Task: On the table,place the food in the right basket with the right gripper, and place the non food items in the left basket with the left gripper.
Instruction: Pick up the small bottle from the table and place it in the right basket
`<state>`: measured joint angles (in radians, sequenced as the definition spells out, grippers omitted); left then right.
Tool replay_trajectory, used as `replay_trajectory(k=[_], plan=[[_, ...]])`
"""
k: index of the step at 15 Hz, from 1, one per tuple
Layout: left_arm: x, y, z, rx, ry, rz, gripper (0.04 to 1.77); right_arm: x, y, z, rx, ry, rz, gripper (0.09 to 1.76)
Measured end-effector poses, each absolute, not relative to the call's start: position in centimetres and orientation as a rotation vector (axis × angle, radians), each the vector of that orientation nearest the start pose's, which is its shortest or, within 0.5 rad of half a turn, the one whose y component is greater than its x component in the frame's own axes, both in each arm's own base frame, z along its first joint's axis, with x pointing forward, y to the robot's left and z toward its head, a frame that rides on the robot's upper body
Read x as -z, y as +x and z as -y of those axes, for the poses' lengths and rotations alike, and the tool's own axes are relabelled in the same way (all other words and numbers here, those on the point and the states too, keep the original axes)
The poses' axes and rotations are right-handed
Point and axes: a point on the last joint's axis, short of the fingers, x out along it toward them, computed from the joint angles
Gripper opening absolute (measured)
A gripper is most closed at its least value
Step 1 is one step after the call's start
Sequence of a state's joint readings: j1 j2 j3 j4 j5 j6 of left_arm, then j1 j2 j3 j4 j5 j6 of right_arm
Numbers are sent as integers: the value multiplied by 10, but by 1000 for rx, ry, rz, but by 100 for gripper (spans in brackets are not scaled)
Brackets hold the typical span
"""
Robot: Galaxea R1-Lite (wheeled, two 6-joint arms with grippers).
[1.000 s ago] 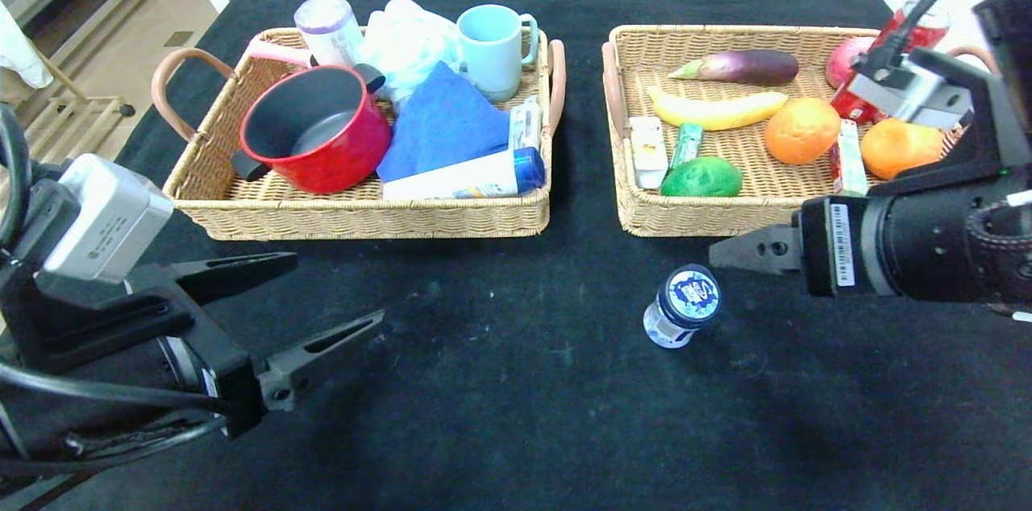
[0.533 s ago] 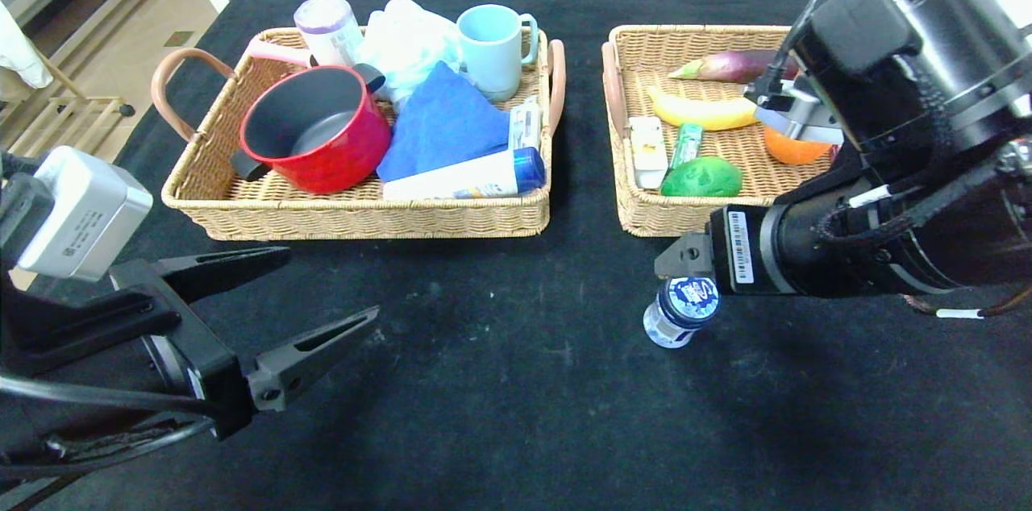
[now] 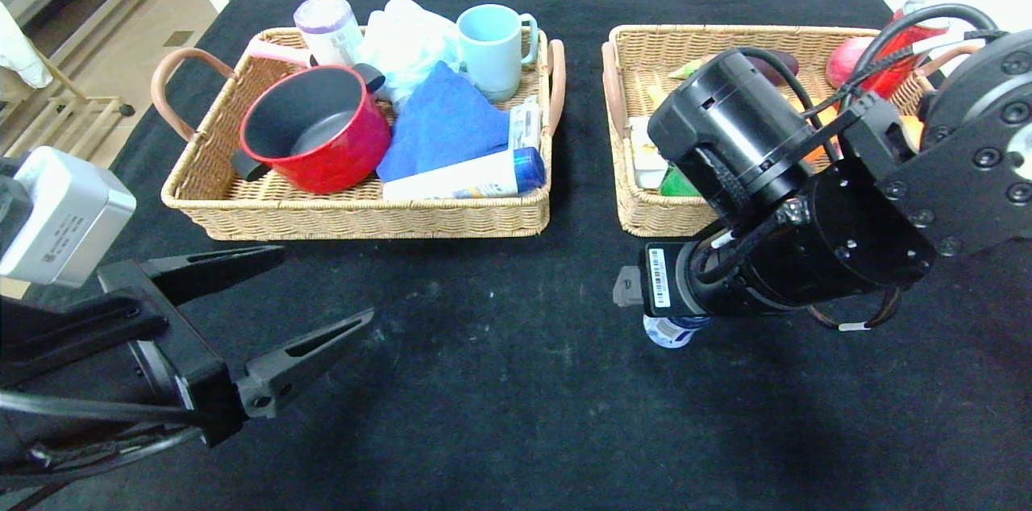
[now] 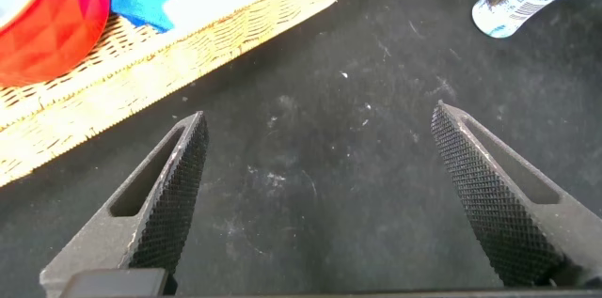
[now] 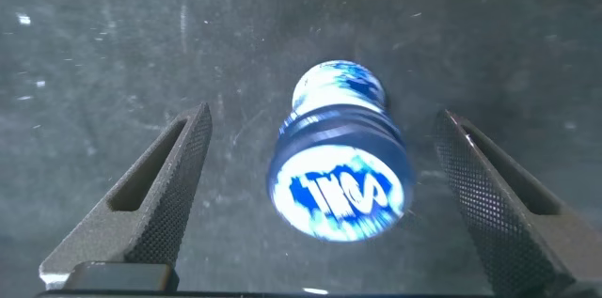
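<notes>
Tub [image 5: 337, 162], small, blue-and-white and lidded, stands upright on the black table [image 3: 500, 382], just in front of the right basket [image 3: 645, 209] and well apart from the left basket [image 3: 363, 217]. We see our right gripper [image 5: 324, 204] poised directly above the tub, fingers spread wide and holding nothing. In the right wrist view the tub's lid sits between the two fingers [image 5: 160, 195], touching neither. Its long axis runs vertical, in line with the gripper's approach, so we judge a straight descent would bring the fingers to either side of it. Our left gripper [image 3: 266, 317] waits in front of the left basket, far from the tub, also spread open and empty. Most food already lies in the right basket
</notes>
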<state>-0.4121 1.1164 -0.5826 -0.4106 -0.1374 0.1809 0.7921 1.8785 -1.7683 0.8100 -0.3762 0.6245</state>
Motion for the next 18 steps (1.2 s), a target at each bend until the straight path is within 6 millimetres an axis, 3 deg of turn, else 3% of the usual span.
replay_trajectory(k=[3,5,8,18], plan=[[-234,143,66,557,194,-68,172,-252,246,-237,-114,65,-866,171],[-234,142,66,559,202,-65,172,-248,248,-239,-111,59,-873,134],[-233,141,65,559,205,-64,172,-246,249,-240,-107,55,-878,96],[-230,142,66,565,215,-75,172,-244,251,-238,-100,54,-884,92]])
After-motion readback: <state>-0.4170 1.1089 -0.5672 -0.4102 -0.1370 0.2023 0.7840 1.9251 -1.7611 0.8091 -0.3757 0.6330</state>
